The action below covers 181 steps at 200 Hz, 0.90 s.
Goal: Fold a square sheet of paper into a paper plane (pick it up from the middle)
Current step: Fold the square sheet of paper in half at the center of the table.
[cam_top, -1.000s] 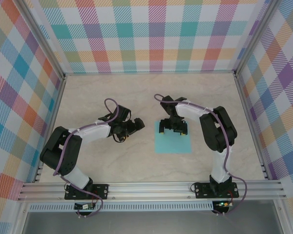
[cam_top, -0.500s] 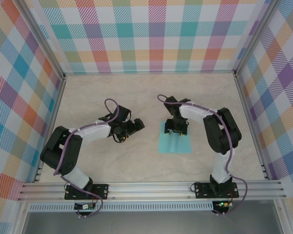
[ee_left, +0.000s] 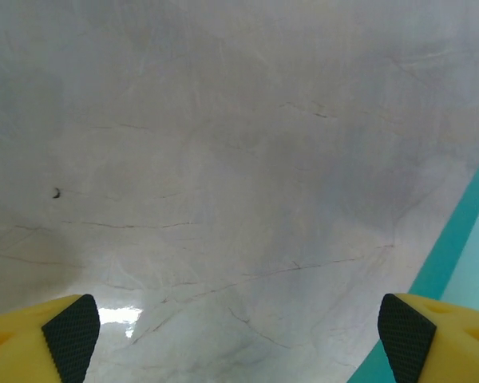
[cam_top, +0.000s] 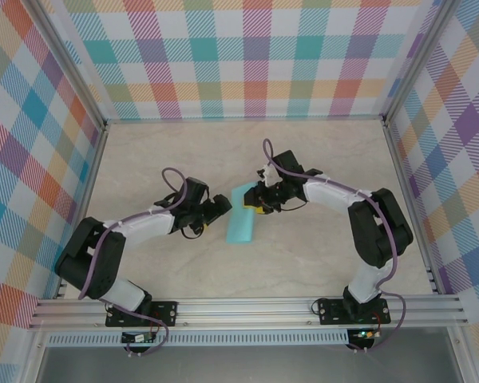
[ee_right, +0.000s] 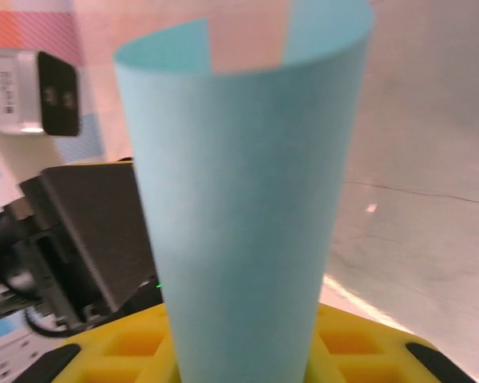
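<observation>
A pale marbled table sits within pastel plaid walls — a silver rail along its near edge.

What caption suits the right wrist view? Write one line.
Right gripper pinches the square sheet of paper, bowing it into a turquoise trough.

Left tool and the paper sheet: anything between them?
Nothing. Bare table separates the open left tool from the sheet, which lies just to its right. The top and left wrist views both show the gap.
</observation>
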Tool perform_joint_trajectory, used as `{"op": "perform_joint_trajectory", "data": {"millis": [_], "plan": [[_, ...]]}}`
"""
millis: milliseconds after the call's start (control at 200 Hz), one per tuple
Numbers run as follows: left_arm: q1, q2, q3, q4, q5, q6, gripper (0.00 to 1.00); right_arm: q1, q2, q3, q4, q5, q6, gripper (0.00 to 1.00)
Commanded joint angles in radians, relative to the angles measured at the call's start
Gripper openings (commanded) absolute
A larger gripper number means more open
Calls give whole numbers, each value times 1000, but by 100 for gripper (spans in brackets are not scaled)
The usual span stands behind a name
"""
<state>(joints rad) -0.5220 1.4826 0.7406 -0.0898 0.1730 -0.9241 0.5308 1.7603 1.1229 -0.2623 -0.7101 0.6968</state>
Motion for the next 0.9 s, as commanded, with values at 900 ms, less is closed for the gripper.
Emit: {"op": "perform_joint_trajectory", "data": {"millis": [900], "plan": [[-44, -14, -47, 237, 195, 36, 50, 0, 75, 72, -376, 479, -123, 65]]}}
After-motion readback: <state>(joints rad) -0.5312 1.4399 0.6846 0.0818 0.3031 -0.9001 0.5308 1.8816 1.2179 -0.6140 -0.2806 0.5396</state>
